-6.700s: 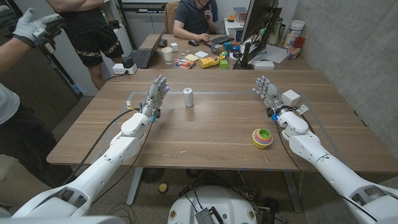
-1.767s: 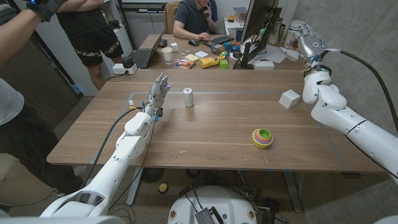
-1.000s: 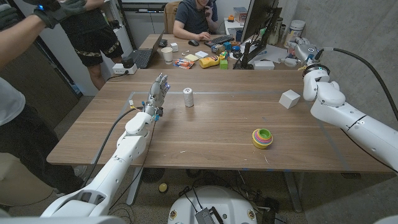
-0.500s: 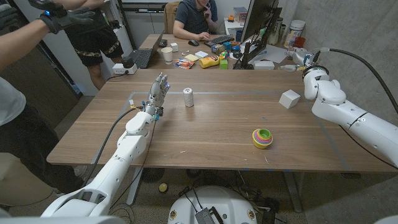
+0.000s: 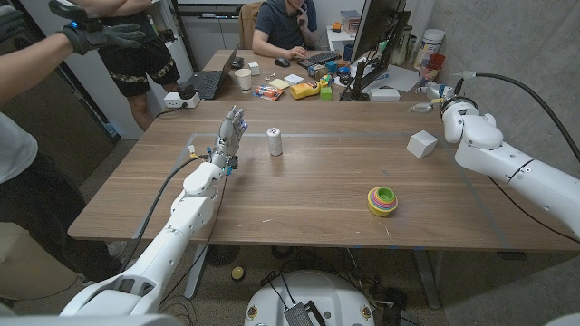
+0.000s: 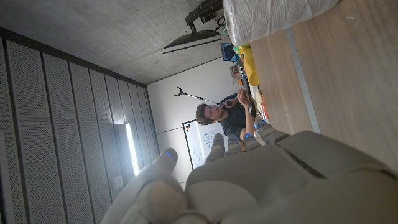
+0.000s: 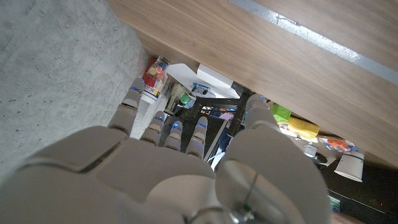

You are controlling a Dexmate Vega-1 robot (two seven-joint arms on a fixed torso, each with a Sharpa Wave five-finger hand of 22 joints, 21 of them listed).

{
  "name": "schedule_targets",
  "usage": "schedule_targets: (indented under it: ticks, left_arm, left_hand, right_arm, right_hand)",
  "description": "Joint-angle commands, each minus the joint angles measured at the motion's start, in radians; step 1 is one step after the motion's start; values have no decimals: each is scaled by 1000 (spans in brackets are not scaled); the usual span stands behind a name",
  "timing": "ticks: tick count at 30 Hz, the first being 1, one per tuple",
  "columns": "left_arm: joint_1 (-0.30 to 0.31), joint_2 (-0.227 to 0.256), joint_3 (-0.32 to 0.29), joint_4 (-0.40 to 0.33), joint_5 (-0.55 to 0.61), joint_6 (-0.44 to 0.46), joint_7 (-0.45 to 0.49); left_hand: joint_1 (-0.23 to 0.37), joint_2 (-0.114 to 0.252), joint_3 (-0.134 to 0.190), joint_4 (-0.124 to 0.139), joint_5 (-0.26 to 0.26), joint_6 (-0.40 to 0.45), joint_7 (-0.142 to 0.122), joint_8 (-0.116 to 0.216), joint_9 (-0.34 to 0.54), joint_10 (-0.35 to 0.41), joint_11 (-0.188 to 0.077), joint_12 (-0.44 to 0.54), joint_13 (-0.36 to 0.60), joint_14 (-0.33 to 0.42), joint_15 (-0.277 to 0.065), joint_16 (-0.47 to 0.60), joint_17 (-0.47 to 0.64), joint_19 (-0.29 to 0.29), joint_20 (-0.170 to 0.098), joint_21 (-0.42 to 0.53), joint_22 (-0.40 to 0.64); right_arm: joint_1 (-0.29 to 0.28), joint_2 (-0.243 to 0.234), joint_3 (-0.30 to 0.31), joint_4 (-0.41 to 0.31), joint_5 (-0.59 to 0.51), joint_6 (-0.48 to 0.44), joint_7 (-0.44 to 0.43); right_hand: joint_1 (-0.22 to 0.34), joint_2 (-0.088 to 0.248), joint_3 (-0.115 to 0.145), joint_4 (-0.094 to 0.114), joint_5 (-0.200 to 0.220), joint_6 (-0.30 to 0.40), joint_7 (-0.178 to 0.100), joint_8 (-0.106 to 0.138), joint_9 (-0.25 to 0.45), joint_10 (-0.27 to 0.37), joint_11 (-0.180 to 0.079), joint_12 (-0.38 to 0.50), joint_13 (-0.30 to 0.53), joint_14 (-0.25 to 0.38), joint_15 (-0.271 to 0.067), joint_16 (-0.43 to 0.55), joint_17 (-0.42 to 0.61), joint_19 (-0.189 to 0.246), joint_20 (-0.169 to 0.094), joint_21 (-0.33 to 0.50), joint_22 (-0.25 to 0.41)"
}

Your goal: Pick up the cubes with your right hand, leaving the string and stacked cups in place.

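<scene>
While your right hand (image 5: 437,91) hangs up by the far right corner of the table (image 5: 308,195), the cube (image 5: 421,144) sits on the wood just nearer to you than that hand and slightly inboard, not touched by anything. In the right wrist view the hand's fingers (image 7: 163,127) reach out straight and apart w/ nothing between them, so it's open and empty.

Cube is white, sharp-edged, resting on one face, turned a little so a corner points toward you. Judging by looks it's light and rigid, prob. foam or plastic, w/ smooth faces that could slip; I can't tell the material for sure. Best hold: thumb on one side face, fingers on the opposite face, low enough to not tip it.

Cups (image 5: 381,201), a coloured nested stack, stand well nearer to you than the right hand and further inboard, apart from the cube. String (image 5: 275,141), a small upright white spool, is far across toward your left hand (image 5: 230,138). Both should stay clear of a straight drop onto the cube.

Left hand points level near the spool, fingers extended, holding nothing.
</scene>
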Motion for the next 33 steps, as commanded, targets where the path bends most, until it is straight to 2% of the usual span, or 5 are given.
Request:
schedule_targets:
  ticks: [1,9,16,27,33]
  left_arm:
    - [8,3,-1,-14,1,1,6]
    - [14,8,-1,-27,3,12,18]
    - [13,8,0,-25,1,13,18]
    - [3,7,0,-11,3,14,16]
    - [-3,4,1,-2,3,16,11]
  left_hand:
    - [4,78,-3,1,4,3,3,2,3,-1,-1,6,2,-48,0,4,2,0,-6,3,2]
    - [4,78,-5,1,5,2,4,2,3,-2,0,6,2,-48,-1,4,2,-1,-5,3,2]
    - [4,78,-6,1,5,2,3,2,3,-2,0,6,2,-48,-1,4,2,-1,-4,3,2]
    - [4,78,-9,1,5,2,2,2,3,-1,0,7,2,-46,0,4,2,-1,-3,3,2]
    - [4,78,-10,1,6,2,2,2,3,-1,0,7,2,-46,3,5,2,-1,-2,3,2]
  right_arm:
    - [47,-13,-50,19,-24,-25,162]
    - [57,-19,-64,27,-27,-26,222]
    - [92,-16,-93,57,-31,9,308]
    - [150,25,-136,134,-32,64,403]
    - [182,46,-161,171,-41,80,453]
  right_hand:
    - [14,-1,-1,-3,10,-6,-7,8,3,-7,0,5,4,13,6,8,3,29,3,10,6]
    - [15,-5,-8,-2,10,-10,-6,9,4,-26,0,0,4,22,13,8,3,57,5,15,6]
    - [24,-3,-9,-4,11,-23,-7,6,3,-32,0,1,4,30,14,8,3,86,4,19,6]
    - [45,-8,-12,-11,15,-49,-7,3,3,-42,3,2,4,30,15,4,3,127,3,25,6]
    - [69,-18,-17,-18,19,-78,-7,0,2,-43,9,5,4,42,15,5,3,168,3,29,4]
